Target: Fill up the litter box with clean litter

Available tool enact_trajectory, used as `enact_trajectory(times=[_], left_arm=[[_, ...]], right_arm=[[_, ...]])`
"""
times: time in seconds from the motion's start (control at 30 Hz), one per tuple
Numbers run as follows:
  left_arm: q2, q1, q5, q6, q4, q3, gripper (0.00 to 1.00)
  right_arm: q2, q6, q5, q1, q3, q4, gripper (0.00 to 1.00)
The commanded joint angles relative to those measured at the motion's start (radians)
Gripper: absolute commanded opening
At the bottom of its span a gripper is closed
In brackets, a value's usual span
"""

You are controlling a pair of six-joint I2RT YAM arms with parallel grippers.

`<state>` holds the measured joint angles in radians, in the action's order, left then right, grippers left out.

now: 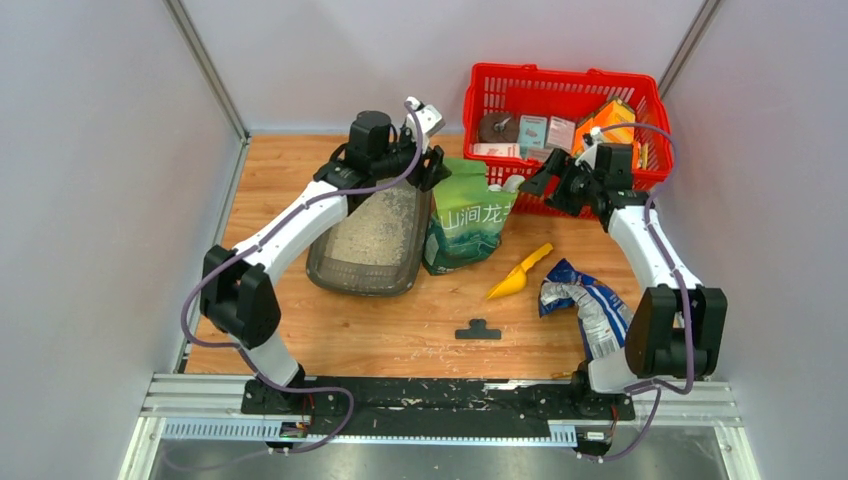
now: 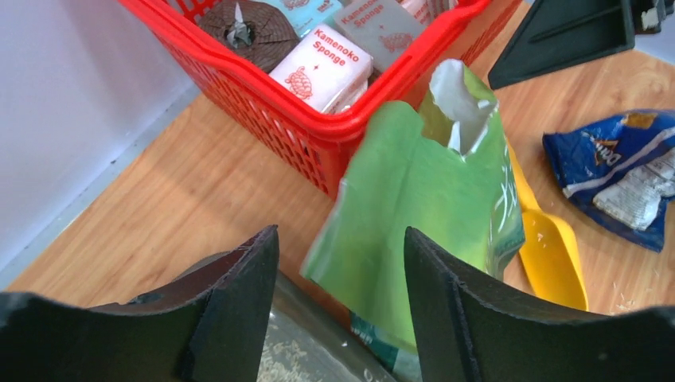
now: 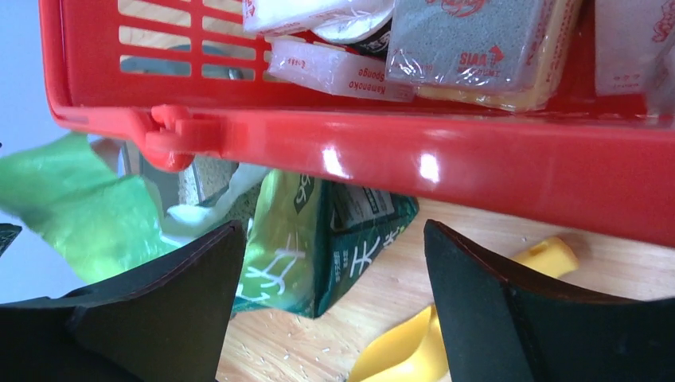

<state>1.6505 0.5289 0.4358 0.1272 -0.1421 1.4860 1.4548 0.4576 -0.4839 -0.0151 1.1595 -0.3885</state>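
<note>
Beside basket rim (image 3: 398, 151), right hand (image 3: 333, 231) agape

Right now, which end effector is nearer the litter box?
Left. The left end effector hovers over the litter box's far corner; the right end effector sits past the green bag, by the red basket.

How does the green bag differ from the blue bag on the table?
Colour: the green bag is green with white characters; the blue bag is blue and silver-white.
Shape: the green bag looks filled out, with its top torn open; the blue bag is crumpled and flat.
Place: the green bag sits between the litter box and the basket; the blue bag lies beside the scoop.
Both rest on the table.
</note>
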Motion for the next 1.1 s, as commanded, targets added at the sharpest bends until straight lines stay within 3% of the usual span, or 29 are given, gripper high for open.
enact_trajectory(times=[0.0, 0.13, 0.4, 0.63, 0.87, 1.07], left_arm=[[0.057, 0.002, 0.017, -0.072, 0.009, 0.109, 0.61], [0.06, 0.002, 0.047, -0.095, 0.019, 0.109, 0.47], [-0.017, 0.002, 0.132, -0.121, 0.007, 0.048, 0.0], [-0.084, 0.002, 0.169, -0.144, 0.003, -0.012, 0.0], [-0.118, 0.003, 0.196, -0.129, -0.027, -0.018, 0.0], [-0.195, 0.003, 0.208, -0.086, -0.037, -0.055, 0.0]], right_arm=[[0.038, 0.095, 0.001, 0.042, 0.074, 0.154, 0.85], [0.055, 0.107, 0.03, 0.076, 0.083, 0.168, 0.84], [0.065, 0.09, 0.157, 0.133, 0.068, 0.102, 0.78], [0.039, 0.058, 0.188, 0.133, 0.029, 0.097, 0.68], [0.019, 0.006, 0.173, 0.135, 0.014, 0.106, 0.35], [-0.091, -0.08, 0.123, 0.138, -0.003, 0.099, 0.11]])
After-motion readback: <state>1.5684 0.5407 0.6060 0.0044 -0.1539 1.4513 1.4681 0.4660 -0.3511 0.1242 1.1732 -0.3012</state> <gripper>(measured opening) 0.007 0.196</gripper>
